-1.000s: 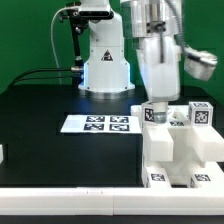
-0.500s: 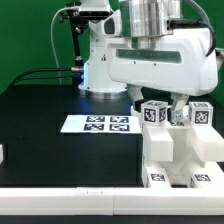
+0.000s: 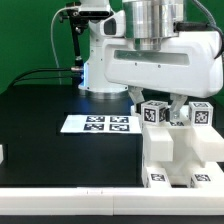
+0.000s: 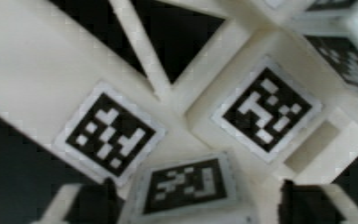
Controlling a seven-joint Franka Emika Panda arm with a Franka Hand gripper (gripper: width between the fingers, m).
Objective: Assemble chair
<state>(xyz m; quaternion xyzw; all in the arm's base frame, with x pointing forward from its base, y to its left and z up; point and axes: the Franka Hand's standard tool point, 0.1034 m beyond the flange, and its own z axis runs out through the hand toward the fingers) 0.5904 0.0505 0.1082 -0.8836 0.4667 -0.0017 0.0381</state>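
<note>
At the near edge of the black tabletop (image 3: pixel 40 110), toward the exterior view's right, stands the partly built chair (image 3: pixel 180 150): blocky matte white panels stacked in steps, with square black-and-white tags on its lower front and on the small blocks along its top. A small white piece (image 3: pixel 2 155) sits at the tabletop's edge on the exterior view's left, mostly cut off. Behind the chair's left side lies the marker board (image 3: pixel 97 124), flat on the tabletop and apart from the chair. Directly above the chair's top blocks hangs the gripper (image 3: pixel 171 101), its silvery fingers reaching down among the tagged blocks. The jaws stand spread, and I cannot tell whether they touch any part. The wrist view shows tagged white chair faces close beneath the camera. Farthest back is the arm's white base (image 3: pixel 105 60).
</note>
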